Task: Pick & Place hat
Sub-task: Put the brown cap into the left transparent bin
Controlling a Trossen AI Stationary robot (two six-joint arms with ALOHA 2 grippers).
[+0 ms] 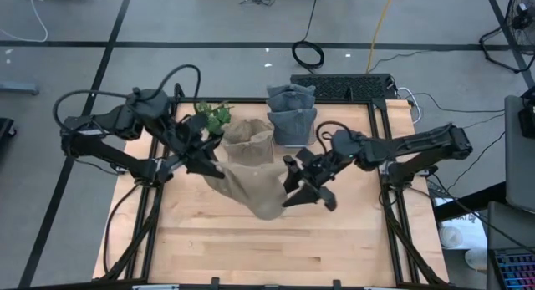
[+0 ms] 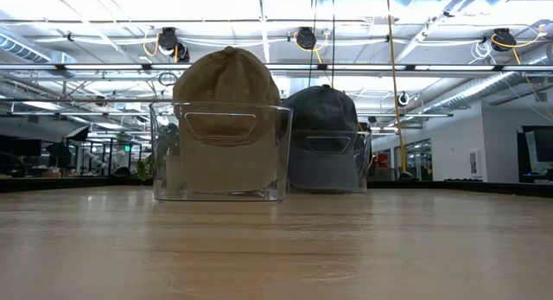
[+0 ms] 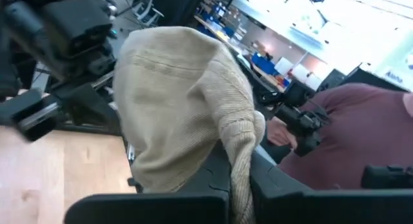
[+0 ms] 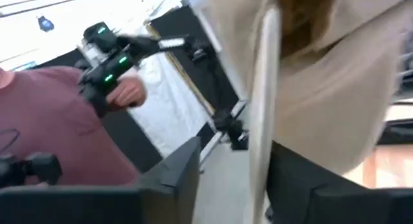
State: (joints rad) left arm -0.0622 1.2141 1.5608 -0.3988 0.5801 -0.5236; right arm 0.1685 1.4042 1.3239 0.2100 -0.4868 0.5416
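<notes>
Clearly, a tan hat (image 1: 255,188) is held aloft between the two grippers near the centre of the high view, below two clear bins at the upper middle of the table (image 1: 251,248). In the low view those bins are seen side by side: the left bin (image 2: 220,153) already holds a tan cap (image 2: 226,79), and the right bin (image 2: 333,162) holds a grey cap (image 2: 324,105).

The left gripper (image 1: 209,166) is seen at the hat's left edge, and in the left wrist view soft tan fabric (image 3: 187,108) is draped over and pinched between its fingers. The right gripper (image 1: 294,190) is set against the hat's right edge; in the right wrist view a pale strip of brim (image 4: 261,108) runs down between its fingers, but it is judged to be opening to let go of the hat.

The hat is judged to be light, soft and floppy, sagging wherever it is unsupported. A firmer hold would likely be had at the stiffer brim than on the loose crown. A person in a maroon shirt (image 3: 361,133) is visible beyond the table.
</notes>
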